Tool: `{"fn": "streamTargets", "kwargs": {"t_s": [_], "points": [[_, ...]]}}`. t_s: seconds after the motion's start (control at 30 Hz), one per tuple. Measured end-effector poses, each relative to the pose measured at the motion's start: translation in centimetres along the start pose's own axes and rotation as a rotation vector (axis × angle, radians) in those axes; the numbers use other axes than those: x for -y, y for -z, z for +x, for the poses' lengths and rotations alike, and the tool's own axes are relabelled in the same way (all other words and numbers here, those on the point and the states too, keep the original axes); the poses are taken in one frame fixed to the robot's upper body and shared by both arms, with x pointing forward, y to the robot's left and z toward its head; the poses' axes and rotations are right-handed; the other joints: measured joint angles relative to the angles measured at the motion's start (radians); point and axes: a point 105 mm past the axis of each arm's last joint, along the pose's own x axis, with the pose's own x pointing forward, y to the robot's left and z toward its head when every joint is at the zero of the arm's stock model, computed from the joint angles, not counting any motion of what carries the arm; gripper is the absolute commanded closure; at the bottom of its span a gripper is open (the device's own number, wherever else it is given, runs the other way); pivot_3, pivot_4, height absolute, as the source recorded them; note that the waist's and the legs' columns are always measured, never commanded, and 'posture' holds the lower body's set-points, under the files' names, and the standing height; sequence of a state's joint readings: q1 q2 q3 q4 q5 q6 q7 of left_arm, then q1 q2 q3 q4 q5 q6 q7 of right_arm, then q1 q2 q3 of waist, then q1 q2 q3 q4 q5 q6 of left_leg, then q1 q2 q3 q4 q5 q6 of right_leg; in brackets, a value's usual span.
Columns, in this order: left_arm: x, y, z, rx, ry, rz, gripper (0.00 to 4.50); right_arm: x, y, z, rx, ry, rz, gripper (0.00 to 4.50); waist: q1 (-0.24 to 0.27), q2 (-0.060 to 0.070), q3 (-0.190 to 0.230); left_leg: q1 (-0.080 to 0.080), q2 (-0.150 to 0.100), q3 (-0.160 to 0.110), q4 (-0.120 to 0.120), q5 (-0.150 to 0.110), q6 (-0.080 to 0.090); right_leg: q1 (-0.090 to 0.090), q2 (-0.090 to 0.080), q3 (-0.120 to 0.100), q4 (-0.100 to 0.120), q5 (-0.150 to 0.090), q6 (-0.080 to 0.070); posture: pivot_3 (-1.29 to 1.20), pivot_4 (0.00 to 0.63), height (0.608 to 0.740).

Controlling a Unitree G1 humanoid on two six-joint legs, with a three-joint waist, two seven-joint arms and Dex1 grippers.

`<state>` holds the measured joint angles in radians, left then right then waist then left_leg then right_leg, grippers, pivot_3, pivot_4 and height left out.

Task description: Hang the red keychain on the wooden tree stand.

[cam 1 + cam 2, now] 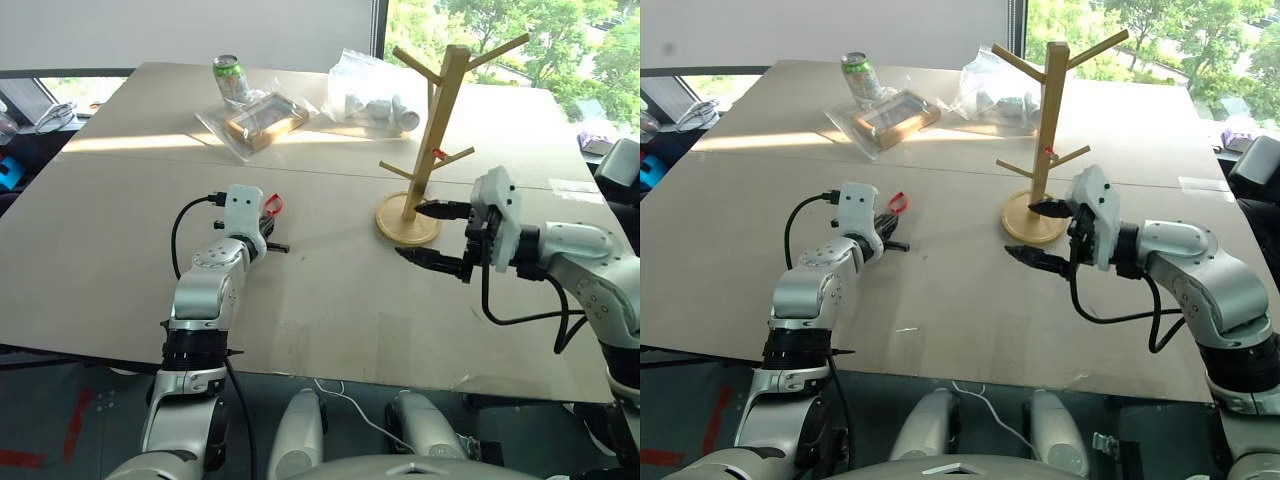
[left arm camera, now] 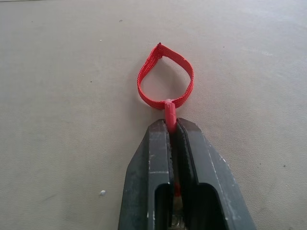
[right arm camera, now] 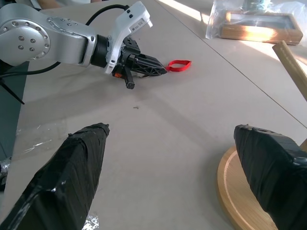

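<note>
The red keychain (image 2: 178, 101) is a small red webbing loop lying flat on the pale table. My left gripper (image 2: 171, 125) is shut on the tab at one end of it, and the loop sticks out past the fingertips (image 1: 272, 206). No metal piece shows; that end is hidden between the fingers. The wooden tree stand (image 1: 432, 130) stands upright on its round base to the right, with angled pegs. Beside that base my right gripper (image 1: 410, 231) hovers open, holding nothing, and points left toward the left gripper (image 3: 160, 70).
A green soda can (image 1: 231, 78) stands at the back of the table. A clear bag holding a wooden-framed box (image 1: 262, 118) and another bag of pale items (image 1: 375, 100) lie nearby. A tiny red speck (image 1: 438, 153) sits on a lower peg.
</note>
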<state>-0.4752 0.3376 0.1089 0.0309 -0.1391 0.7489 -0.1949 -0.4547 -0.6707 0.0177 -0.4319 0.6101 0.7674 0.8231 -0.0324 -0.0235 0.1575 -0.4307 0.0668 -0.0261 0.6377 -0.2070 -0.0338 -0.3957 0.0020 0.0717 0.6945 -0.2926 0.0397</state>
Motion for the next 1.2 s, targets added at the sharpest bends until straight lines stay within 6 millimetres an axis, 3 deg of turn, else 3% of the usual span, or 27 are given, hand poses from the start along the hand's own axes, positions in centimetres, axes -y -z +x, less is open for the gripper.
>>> {"fn": "streamTargets", "kwargs": {"t_s": [0.17, 0.33, 0.5, 0.67, 0.77, 0.93, 1.2], "points": [[-0.1, 0.2, -0.4, 0.004, 0.016, -0.005, 4.38, -0.1, 0.1, 0.0, -0.001, 0.007, 0.007, 0.0, -0.003, 0.0, 0.0, 0.0, 0.0, 0.0, 0.0, 0.0, 0.0, 0.0, 0.0, 0.0, 0.0, 0.0, 0.0, 0.0, 0.15, 0.74], [0.5, -0.3, -4.3, 0.117, 0.149, 0.129, 4.38, -1.1, 2.1, -1.5, 0.02, 0.146, 0.031, 0.0, -0.001, 0.0, 0.0, -0.001, 0.0, 0.0, -0.002, 0.0, 0.0, -0.001, -0.001, 0.0, -0.001, 0.0, 0.0, 0.0, 0.15, 0.74], [4.0, -3.5, -8.7, 0.362, 0.365, 0.305, 4.38, -2.8, 3.9, -3.7, 0.036, 0.321, 0.075, 0.0, 0.011, 0.0, 0.001, 0.0, -0.002, 0.0, -0.001, 0.0, -0.001, 0.0, -0.003, 0.0, -0.001, 0.0, 0.0, 0.0, 0.15, 0.74], [8.6, -8.7, -11.1, 0.669, 0.547, 0.519, 4.38, -3.6, 2.7, -5.4, 0.114, 0.469, 0.047, 0.0, 0.019, 0.0, 0.0, 0.001, -0.003, 0.0, -0.001, 0.0, -0.001, 0.001, -0.003, 0.0, -0.001, -0.001, 0.001, 0.0, 0.15, 0.74], [10.9, -10.9, -11.6, 0.812, 0.629, 0.59, 4.38, -3.8, 1.5, -6.2, 0.146, 0.533, 0.004, 0.0, 0.015, 0.0, 0.0, 0.001, -0.003, 0.0, -0.001, 0.0, 0.0, 0.001, -0.002, 0.0, -0.001, -0.001, 0.001, 0.0, 0.15, 0.74], [14.1, -13.0, -10.3, 0.962, 0.729, 0.657, 4.38, -3.8, -0.6, -7.0, 0.204, 0.617, -0.059, 0.0, 0.018, 0.0, 0.0, 0.0, -0.003, 0.0, 0.0, 0.0, 0.0, 0.001, -0.002, 0.0, -0.001, 0.0, 0.001, 0.0, 0.15, 0.74], [16.2, -12.5, -8.3, 1.011, 0.797, 0.709, 4.38, -3.8, -1.8, -7.3, 0.246, 0.657, -0.091, 0.0, 0.016, 0.0, 0.0, -0.001, -0.003, -0.001, 0.0, 0.0, 0.0, 0.001, -0.002, 0.0, -0.001, -0.001, 0.001, 0.0, 0.15, 0.74]]}}
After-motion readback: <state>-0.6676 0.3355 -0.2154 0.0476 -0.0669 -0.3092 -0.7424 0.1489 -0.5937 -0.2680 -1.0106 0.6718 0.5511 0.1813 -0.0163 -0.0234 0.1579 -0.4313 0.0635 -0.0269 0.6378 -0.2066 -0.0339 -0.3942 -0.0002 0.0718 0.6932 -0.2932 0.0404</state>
